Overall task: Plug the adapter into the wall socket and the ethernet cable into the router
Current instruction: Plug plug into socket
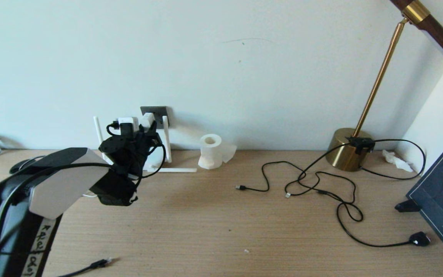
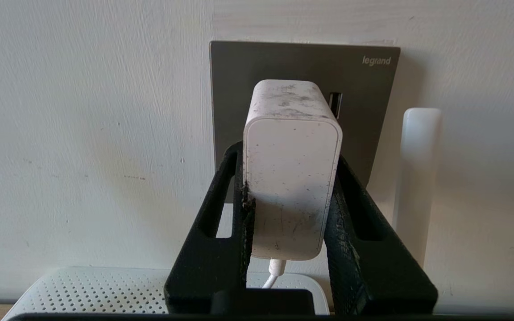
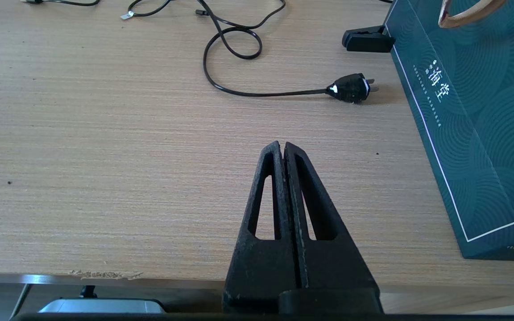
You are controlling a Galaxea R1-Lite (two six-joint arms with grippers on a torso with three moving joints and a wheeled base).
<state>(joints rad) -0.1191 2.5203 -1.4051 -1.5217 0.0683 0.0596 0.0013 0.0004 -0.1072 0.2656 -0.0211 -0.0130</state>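
While the left gripper [image 2: 290, 196] pinches the adapter [image 2: 292, 178] against the wall socket [image 2: 239, 89], seating comes next; right gripper [image 3: 282, 149] closed.

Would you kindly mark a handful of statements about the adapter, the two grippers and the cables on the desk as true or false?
1. The left gripper is clamped on the adapter. True.
2. The adapter is held in front of the wall socket. True.
3. The right gripper stands wide open. False: its fingers are pressed together, holding nothing, over bare desk.
4. The ethernet cable is plugged into the router. False: its plug lies loose on the desk near the front edge, far from the router.
5. A tissue roll stands on the desk by the wall. True.
6. The lamp has a black base. False: its base is brass-coloured.
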